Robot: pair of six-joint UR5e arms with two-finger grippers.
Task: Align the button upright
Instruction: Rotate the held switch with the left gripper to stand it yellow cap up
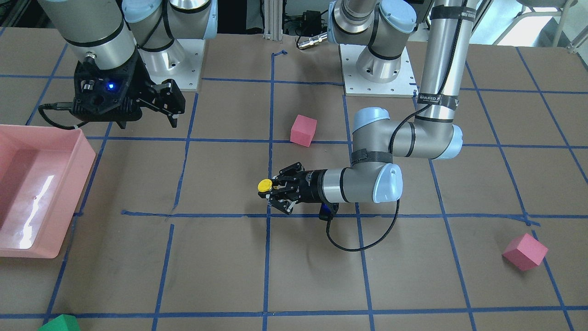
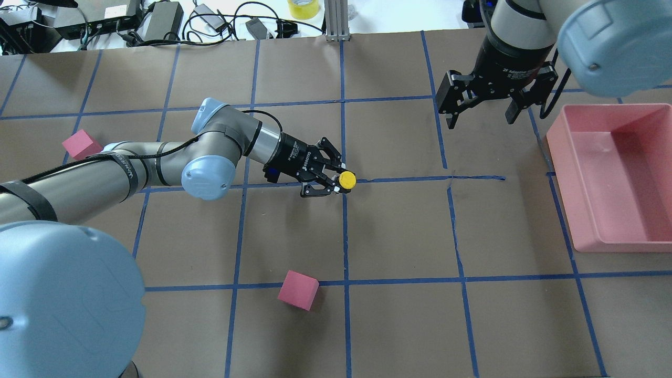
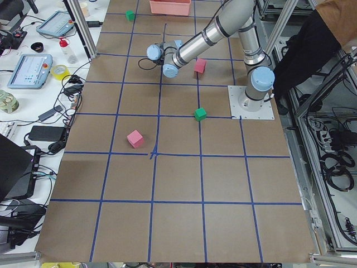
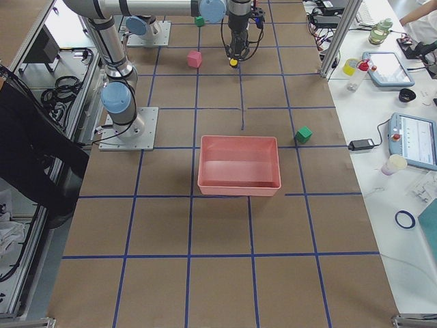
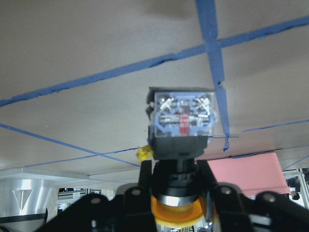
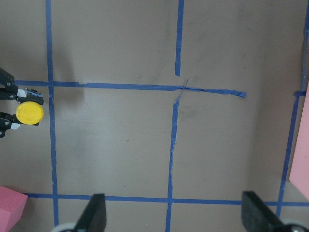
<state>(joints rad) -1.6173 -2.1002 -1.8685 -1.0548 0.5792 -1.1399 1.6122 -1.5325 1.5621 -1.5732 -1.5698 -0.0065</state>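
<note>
The step in hand looks like the set-down after turning: the left gripper [image 2: 339, 180] has its fingers [image 5: 208, 176] clamped on the black middle of the button [image 2: 347, 180], just left of centre in the overhead view, beside a crossing of blue tape lines [image 2: 344, 231]. From above, the yellow cap shows as a full round disc, so it faces up. In the left wrist view the table [image 5: 96, 43] fills the top of the frame, the silvery-blue block points toward it and the cap sits at the bottom edge. By that, I judge the button to be close to upright in the grip. Whether its base touches the table I cannot tell.

The right gripper [image 2: 481, 119] hangs at the upper right of the overhead view with its fingers wide apart and nothing between them, just left of the pink tray [image 2: 614, 242]. It is well apart from the button and seems to have no part in this step.

The next move likely calls for bringing the block flat onto the table without tilting, then spreading the fingers evenly so neither drags the body sideways. The base is about as wide as the cap, but the button could still tip over on release. The pink cubes at lower centre [image 2: 298, 289] and far left [image 2: 81, 144] are out of the way
</note>
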